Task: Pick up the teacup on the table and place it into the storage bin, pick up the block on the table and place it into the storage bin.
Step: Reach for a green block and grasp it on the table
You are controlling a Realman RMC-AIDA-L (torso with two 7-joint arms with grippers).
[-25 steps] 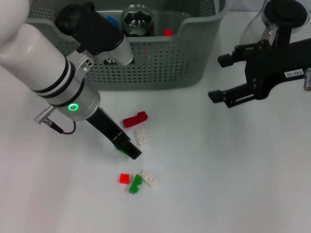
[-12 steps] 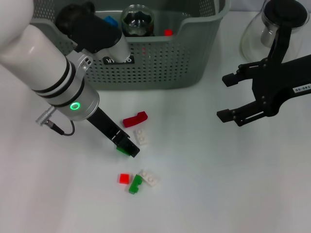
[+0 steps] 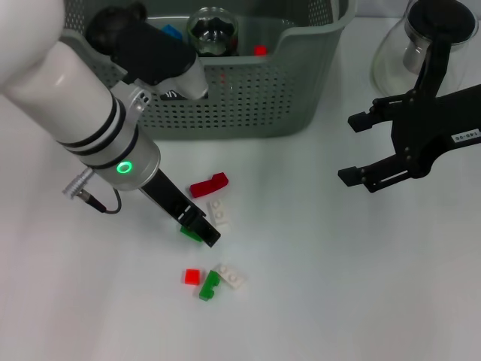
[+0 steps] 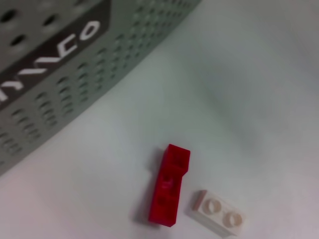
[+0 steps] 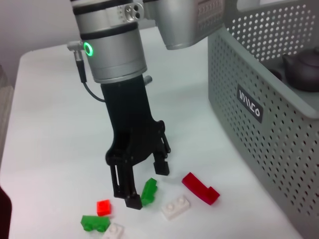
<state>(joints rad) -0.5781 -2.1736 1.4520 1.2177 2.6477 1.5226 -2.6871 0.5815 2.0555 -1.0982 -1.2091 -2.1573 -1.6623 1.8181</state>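
The storage bin (image 3: 225,105) stands at the back of the table, its logo wall (image 4: 50,45) close to the left wrist camera. A round glassy vessel, seemingly the teacup (image 3: 213,30), sits inside it. My left gripper (image 3: 204,235) is down at the table, open, with its fingers on either side of a green block (image 5: 148,191) that rests on the surface. Just beyond it lie a red block (image 4: 169,191) and a white block (image 4: 219,219). My right gripper (image 3: 349,148) hovers open and empty to the right of the bin.
A small red block (image 3: 192,277), another green block (image 3: 210,285) and a white block (image 3: 231,277) lie nearer the front. A glass teapot (image 3: 428,37) stands at the back right. Blue and red pieces lie in the bin.
My right gripper has drawn back to the right and toward me, still open. My left arm shifted slightly right, its fingers staying at the green block.
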